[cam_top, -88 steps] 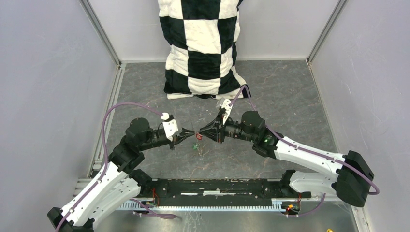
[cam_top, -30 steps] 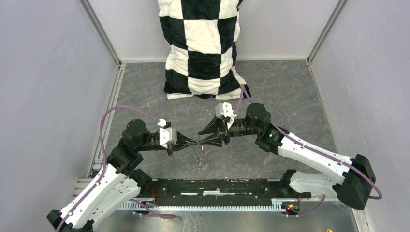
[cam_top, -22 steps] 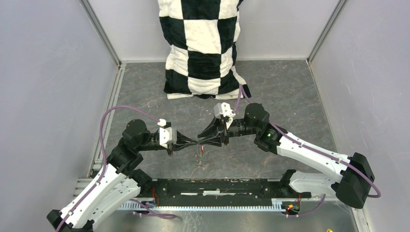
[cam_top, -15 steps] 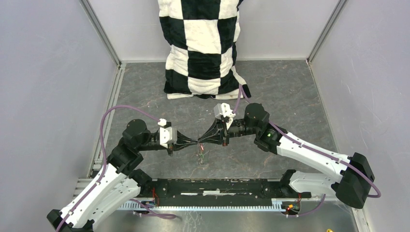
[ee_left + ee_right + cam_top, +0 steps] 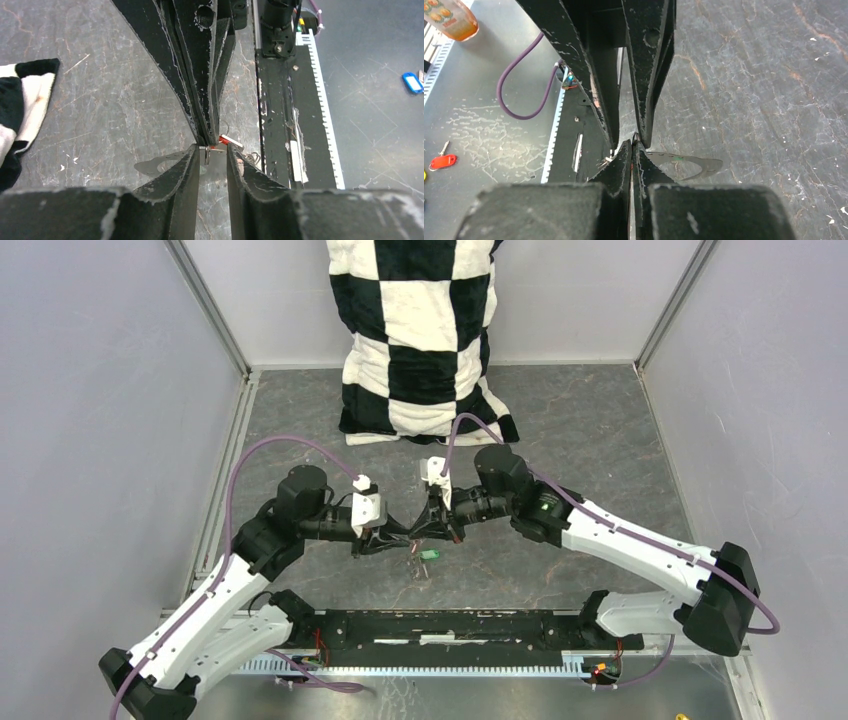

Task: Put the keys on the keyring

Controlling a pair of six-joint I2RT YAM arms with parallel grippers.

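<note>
My right gripper (image 5: 425,532) (image 5: 631,145) is shut on the red key (image 5: 227,141). Its red head sticks out beside the closed tips in the left wrist view and shows as a thin red sliver between the pads in the right wrist view. My left gripper (image 5: 398,538) (image 5: 210,150) faces it tip to tip and stands open, with a small metal piece hanging in the gap and touching neither finger. The green key (image 5: 430,555) shows just below the tips. Thin wire of the keyring (image 5: 414,567) trails beneath them; whether it hangs or lies on the table I cannot tell.
A black-and-white checked cushion (image 5: 425,335) leans against the back wall. The black base rail (image 5: 450,625) runs along the near edge. Beyond the rail lie a blue tag (image 5: 412,82), a loose red key (image 5: 442,161) and an orange bottle (image 5: 449,17).
My right gripper closed on the red key and its arm swung left. The left gripper, shut half a second ago, has opened and its arm has shifted right. The green key now shows below the tips.
</note>
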